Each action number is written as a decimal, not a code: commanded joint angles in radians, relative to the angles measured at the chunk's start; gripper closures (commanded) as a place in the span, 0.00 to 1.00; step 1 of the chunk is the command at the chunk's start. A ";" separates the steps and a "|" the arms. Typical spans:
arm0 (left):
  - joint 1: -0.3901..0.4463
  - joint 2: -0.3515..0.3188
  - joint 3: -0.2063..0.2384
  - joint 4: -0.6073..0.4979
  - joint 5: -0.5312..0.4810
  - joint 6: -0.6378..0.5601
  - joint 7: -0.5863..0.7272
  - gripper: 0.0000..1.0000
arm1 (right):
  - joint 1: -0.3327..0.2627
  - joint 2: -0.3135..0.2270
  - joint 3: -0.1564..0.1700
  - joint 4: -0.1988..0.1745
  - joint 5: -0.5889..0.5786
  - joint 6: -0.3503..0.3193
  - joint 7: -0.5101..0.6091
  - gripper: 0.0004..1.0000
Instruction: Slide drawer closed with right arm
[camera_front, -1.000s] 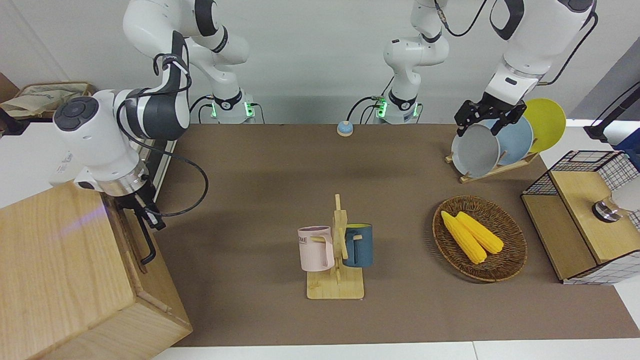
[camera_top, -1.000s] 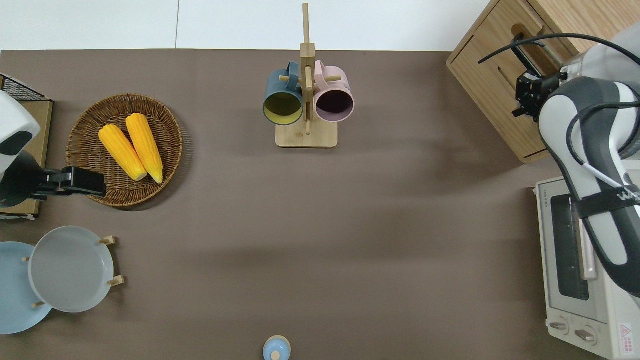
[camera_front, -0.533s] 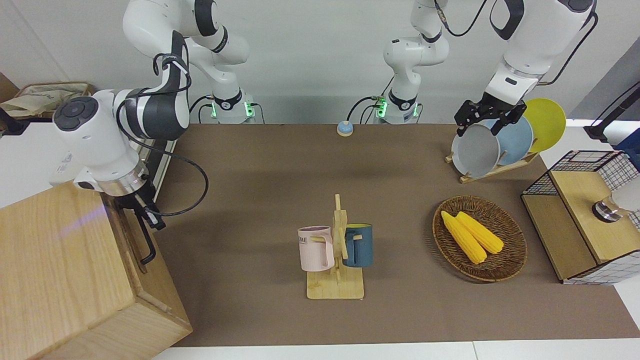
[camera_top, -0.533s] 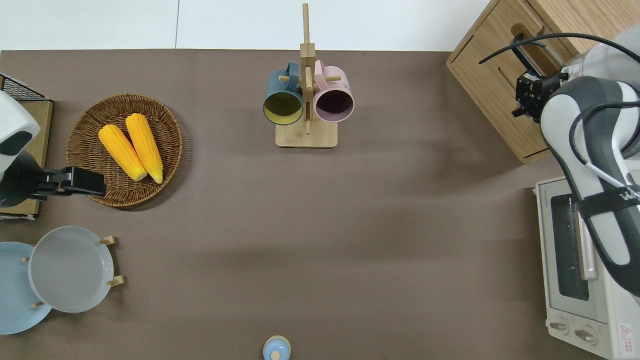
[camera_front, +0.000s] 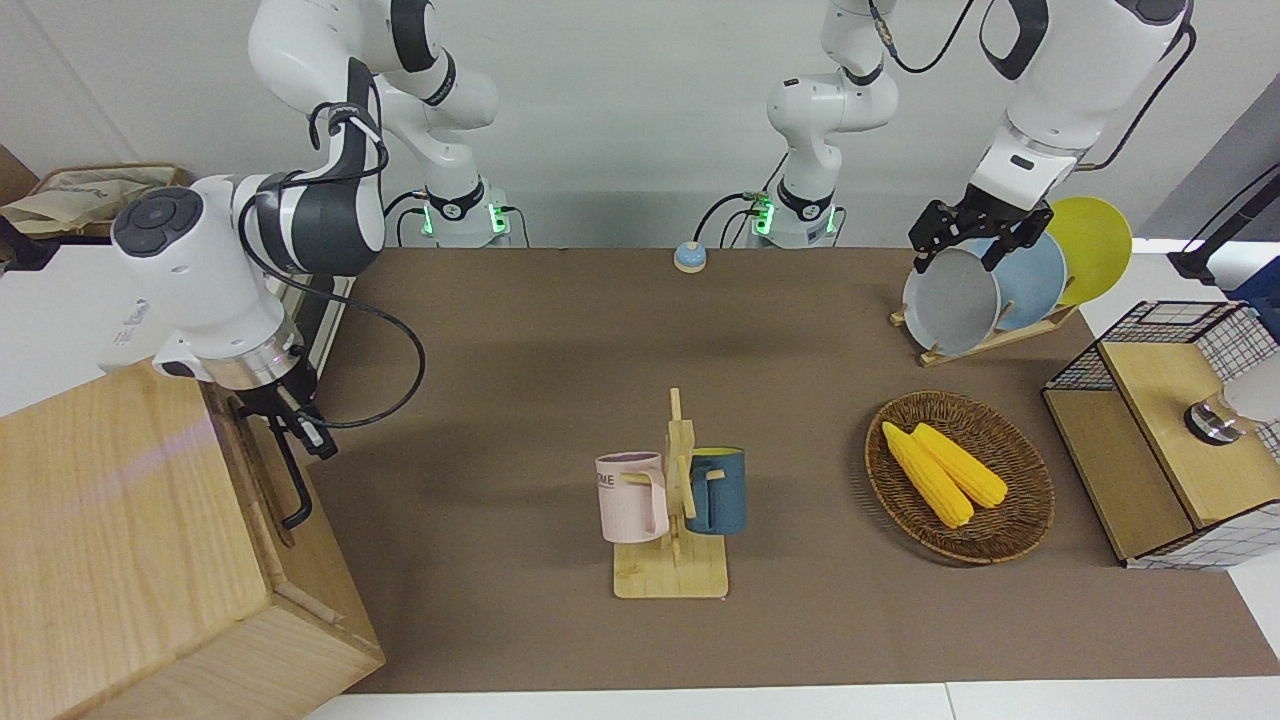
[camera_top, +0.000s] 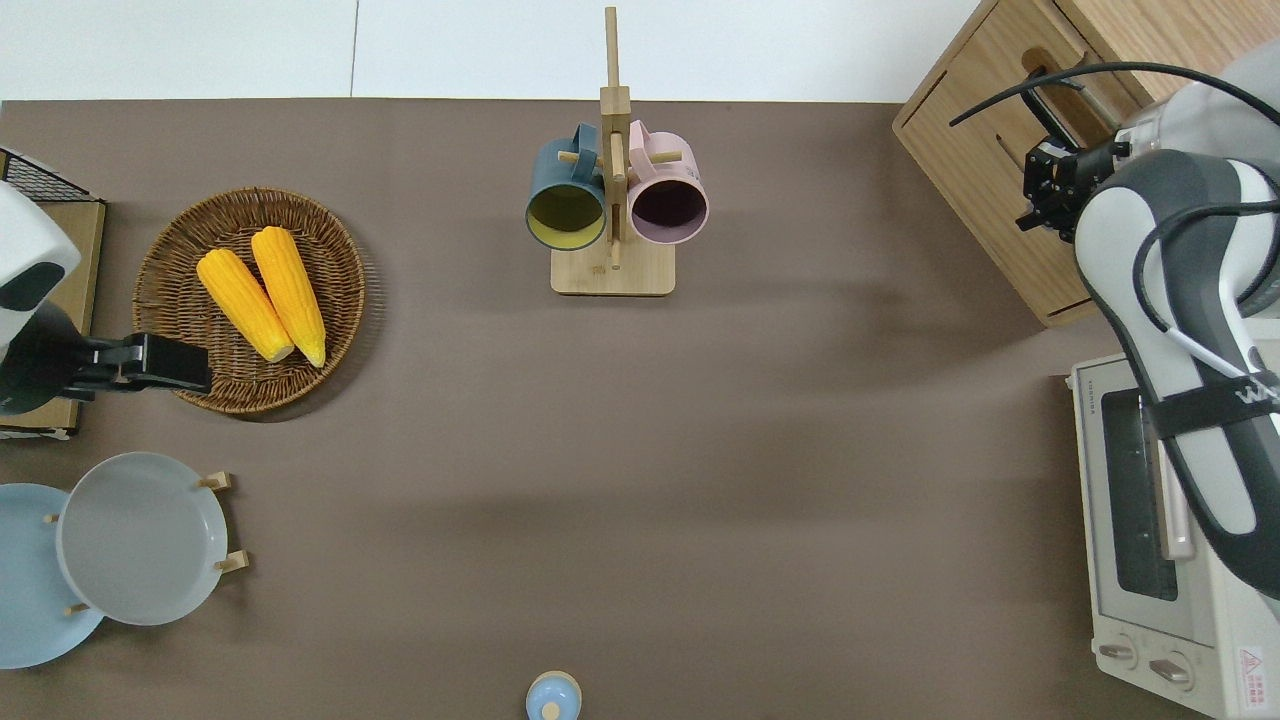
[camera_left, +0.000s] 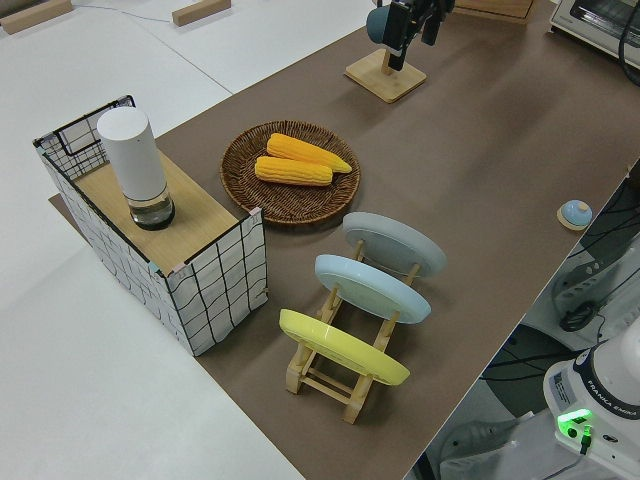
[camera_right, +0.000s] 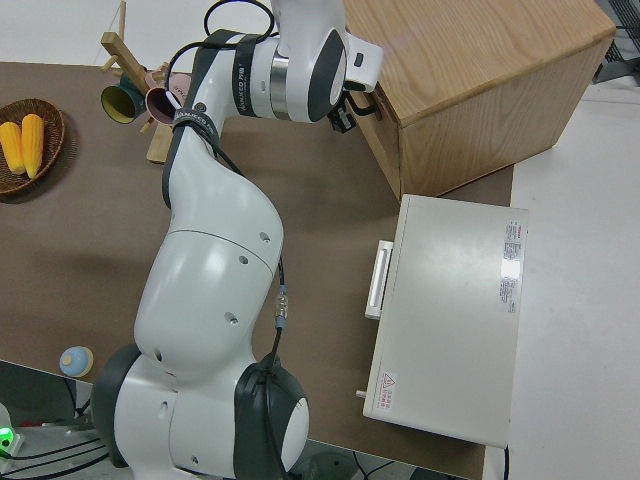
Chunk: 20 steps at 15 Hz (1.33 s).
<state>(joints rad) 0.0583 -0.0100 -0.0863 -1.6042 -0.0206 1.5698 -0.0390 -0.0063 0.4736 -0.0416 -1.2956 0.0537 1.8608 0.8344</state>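
The drawer (camera_front: 262, 470) is in the large pale wooden box (camera_top: 985, 190) at the right arm's end of the table. Its front looks level with the box front. A black bar handle (camera_front: 292, 480) runs along it. My right gripper (camera_front: 305, 428) hangs right at the end of the handle (camera_top: 1045, 98) nearer the robots. It also shows in the overhead view (camera_top: 1045, 190) and the right side view (camera_right: 350, 105). I cannot see whether it touches the handle. The left arm is parked, its gripper (camera_front: 975, 235) in the air.
A white toaster oven (camera_top: 1165, 540) stands beside the box, nearer the robots. A mug rack (camera_top: 612, 190) holds a blue and a pink mug mid-table. A wicker basket (camera_front: 1020, 530) of corn, a plate rack (camera_front: 985, 345) and a wire-mesh box (camera_front: 1160, 430) are at the left arm's end.
My right gripper and wrist have shifted slightly away from the box front, toward the middle of the table. The drawer front and the left arm have not moved.
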 joint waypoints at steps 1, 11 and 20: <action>-0.005 -0.010 0.005 -0.005 0.011 -0.013 0.007 0.00 | 0.078 -0.041 0.002 0.018 0.015 -0.055 0.031 1.00; -0.006 -0.010 0.005 -0.005 0.011 -0.011 0.007 0.00 | 0.160 -0.305 0.000 -0.097 0.005 -0.301 -0.168 1.00; -0.005 -0.010 0.005 -0.005 0.011 -0.011 0.007 0.00 | 0.123 -0.443 -0.026 -0.214 -0.098 -0.333 -0.722 1.00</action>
<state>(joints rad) 0.0583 -0.0100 -0.0862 -1.6042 -0.0206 1.5698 -0.0390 0.1479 0.0811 -0.0608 -1.4466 0.0003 1.5188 0.3277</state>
